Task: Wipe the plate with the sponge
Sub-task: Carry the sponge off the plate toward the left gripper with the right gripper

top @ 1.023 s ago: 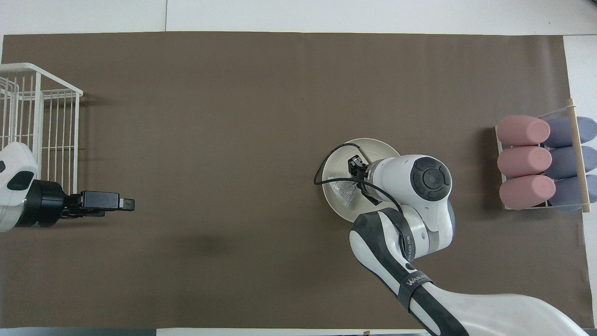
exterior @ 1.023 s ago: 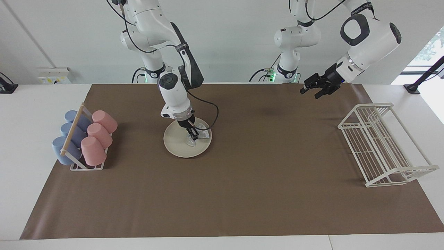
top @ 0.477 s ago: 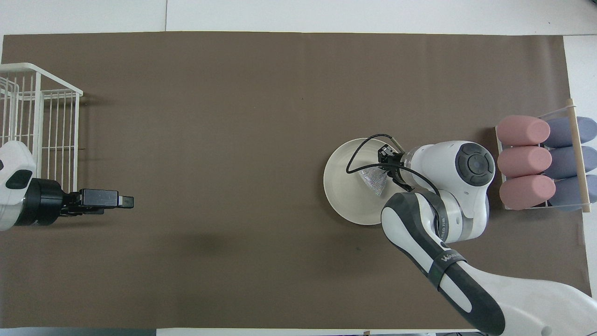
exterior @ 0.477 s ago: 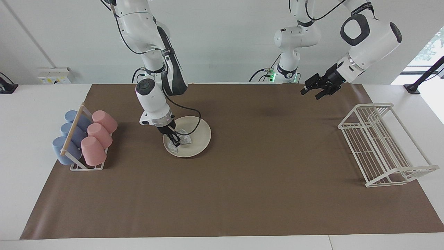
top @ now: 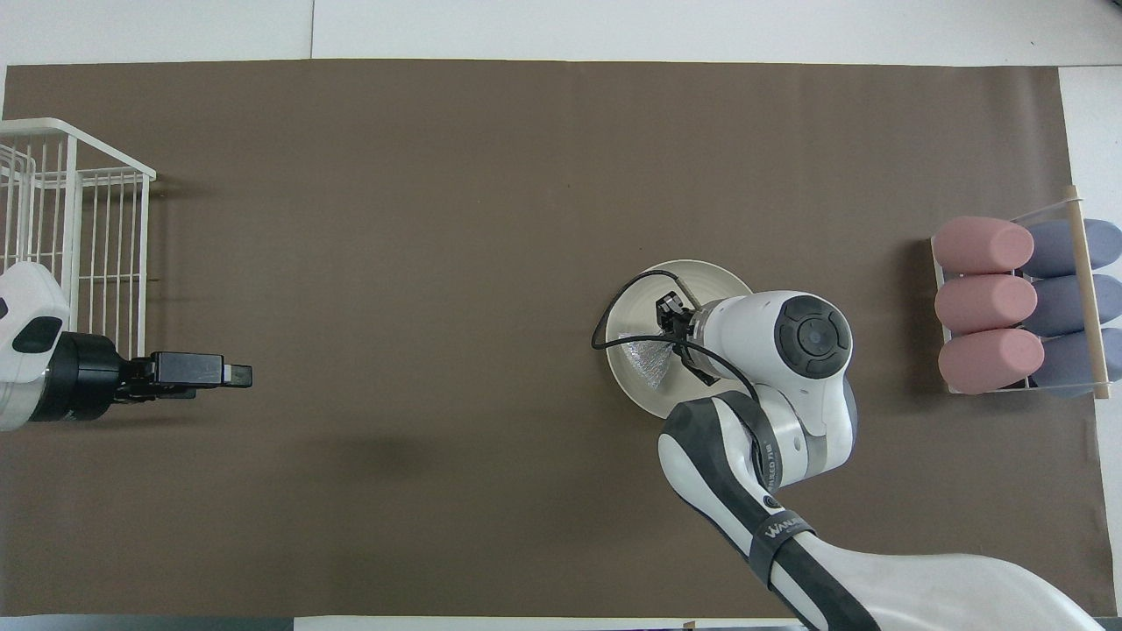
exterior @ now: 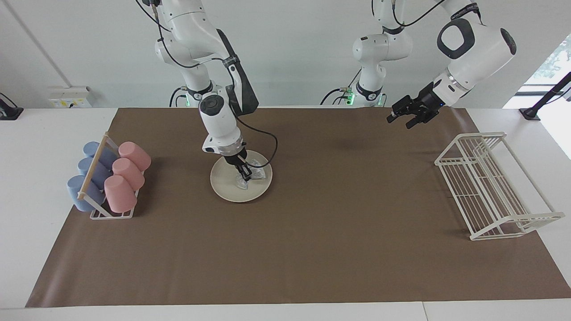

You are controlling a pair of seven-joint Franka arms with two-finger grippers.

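The cream-white plate (exterior: 223, 183) (top: 701, 270) lies on the brown mat toward the right arm's end of the table. My right gripper (exterior: 245, 174) (top: 668, 349) reaches down onto it, shut on the silvery-grey sponge (exterior: 255, 174) (top: 646, 366). The sponge is pressed to the plate's surface on the side toward the left arm's end. The right wrist covers part of the plate in the overhead view. My left gripper (exterior: 403, 119) (top: 238, 376) waits in the air over the mat near the wire rack, open and holding nothing.
A holder with pink and blue cups (exterior: 109, 178) (top: 1017, 307) stands at the right arm's end of the mat. A white wire rack (exterior: 490, 187) (top: 70, 219) stands at the left arm's end. A black cable loops off the right wrist over the plate.
My right gripper dragged the sponge across the plate toward the cup holder, then back toward the left arm's end. The plate stayed in place. The left arm stayed put.
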